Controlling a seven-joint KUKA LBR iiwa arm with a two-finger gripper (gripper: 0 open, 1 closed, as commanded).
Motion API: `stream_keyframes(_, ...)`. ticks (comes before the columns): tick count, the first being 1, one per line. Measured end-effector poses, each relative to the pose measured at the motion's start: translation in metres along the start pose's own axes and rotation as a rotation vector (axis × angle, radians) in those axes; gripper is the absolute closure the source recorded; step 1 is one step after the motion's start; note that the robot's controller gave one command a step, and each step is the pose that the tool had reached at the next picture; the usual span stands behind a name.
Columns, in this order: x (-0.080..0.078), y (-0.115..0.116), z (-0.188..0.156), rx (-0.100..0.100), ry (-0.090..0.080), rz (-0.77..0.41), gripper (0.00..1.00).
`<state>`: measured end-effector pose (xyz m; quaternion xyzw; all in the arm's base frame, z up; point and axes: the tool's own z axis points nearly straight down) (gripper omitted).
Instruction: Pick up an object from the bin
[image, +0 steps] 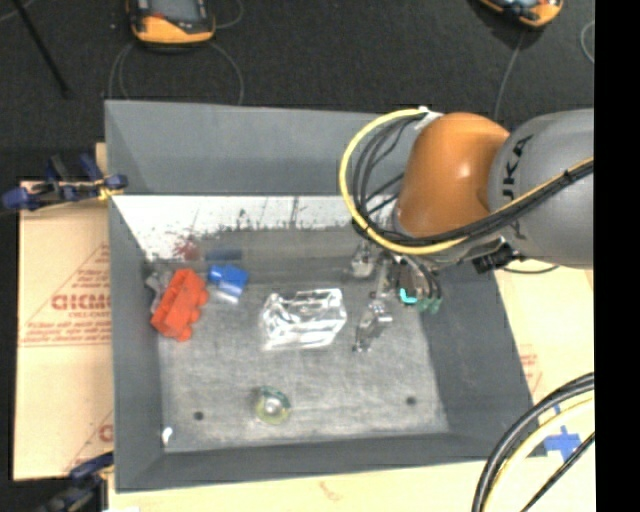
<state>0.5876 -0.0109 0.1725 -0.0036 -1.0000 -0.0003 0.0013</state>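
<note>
My gripper (371, 324) hangs low over the bin floor right of centre, under the arm's orange cover. Just left of it lies a crumpled clear plastic container (303, 318), its right edge close to the gripper; whether they touch I cannot tell. A small blue capped piece (228, 280) lies further left near the back wall. Beside that sits an orange-red ribbed block (180, 302).
A small round greenish clear thing (270, 405) lies near the bin's front wall. A tiny white scrap (167, 435) sits in the front left corner. The arm and its cables cover the bin's back right corner.
</note>
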Motion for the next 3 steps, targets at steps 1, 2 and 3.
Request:
stream_keyframes(1,-0.041,0.029,0.1,-0.002,-0.012,0.019,0.0)
stream_keyframes(2,-0.043,0.028,0.096,-0.001,-0.019,0.018,1.0)
stream_keyframes(3,-0.036,0.027,-0.042,-0.001,-0.012,0.02,1.0)
